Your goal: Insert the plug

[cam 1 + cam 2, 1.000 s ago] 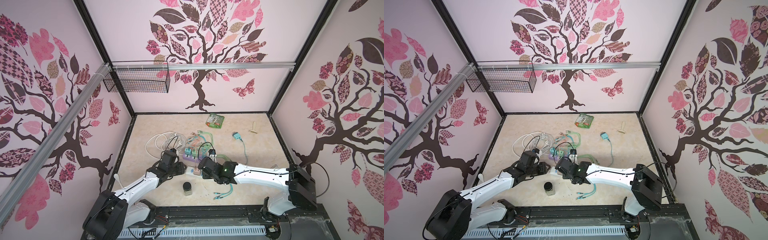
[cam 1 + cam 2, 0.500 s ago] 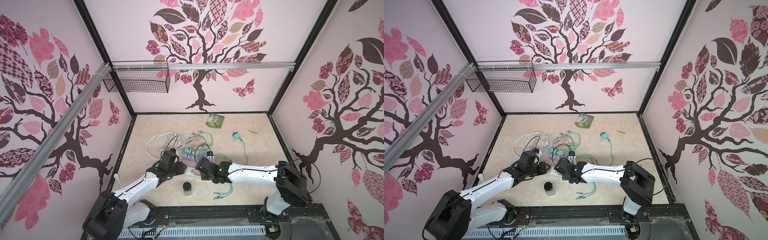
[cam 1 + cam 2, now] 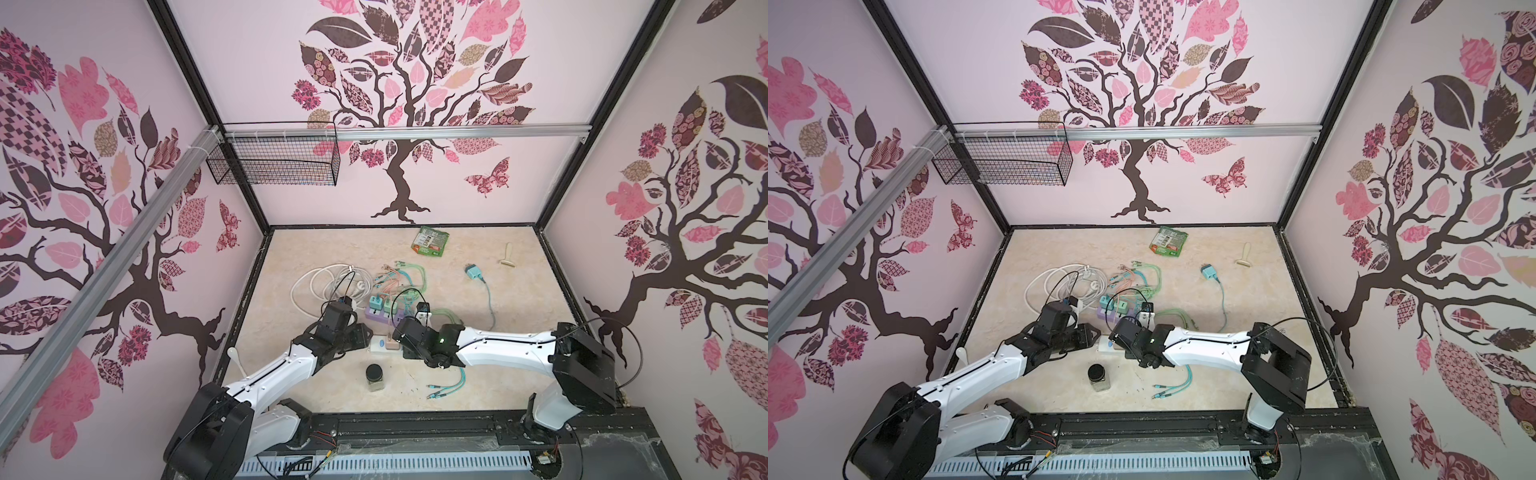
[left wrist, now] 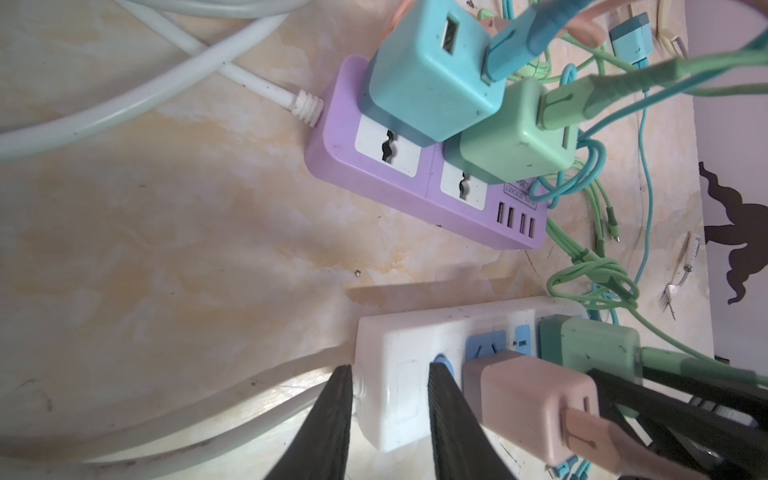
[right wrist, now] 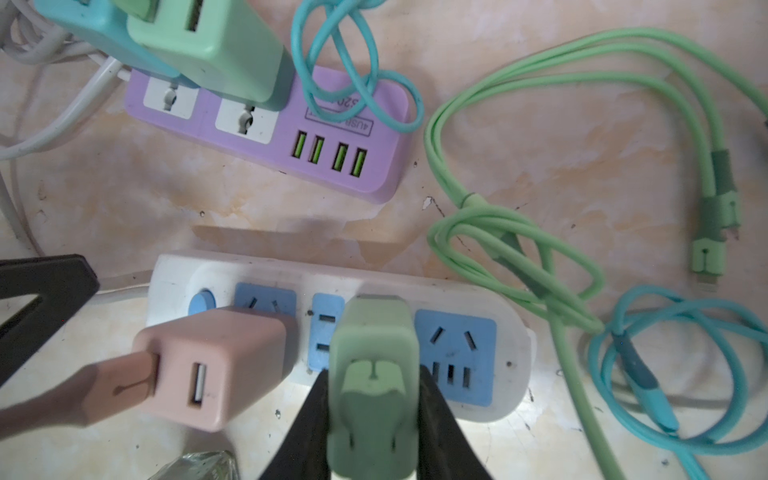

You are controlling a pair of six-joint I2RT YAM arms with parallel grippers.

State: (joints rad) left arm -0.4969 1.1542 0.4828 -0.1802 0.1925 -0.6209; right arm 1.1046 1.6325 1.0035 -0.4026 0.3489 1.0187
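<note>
Our right gripper (image 5: 374, 399) was pinched shut on the green USB charger (image 5: 374, 340), one finger on either flank. The charger stood upright on the white power strip (image 5: 511, 357), over its middle blue socket. How deep its prongs sat, we could not tell. Just left of it a pink USB charger (image 5: 216, 365) was plugged into the same strip, with a pink cable (image 5: 83, 395) in its port.

Our left gripper (image 4: 388, 376) hung in the air just left of the strip's left end with its fingers partly apart.

Just beyond, on the far side, lay the purple power strip (image 4: 374, 183), carrying a blue charger (image 4: 428, 70) and a second green charger (image 4: 519, 141). On the near side of the white strip, a dark-lidded glass jar (image 3: 375, 376) stood on the table (image 3: 498, 291).
</note>
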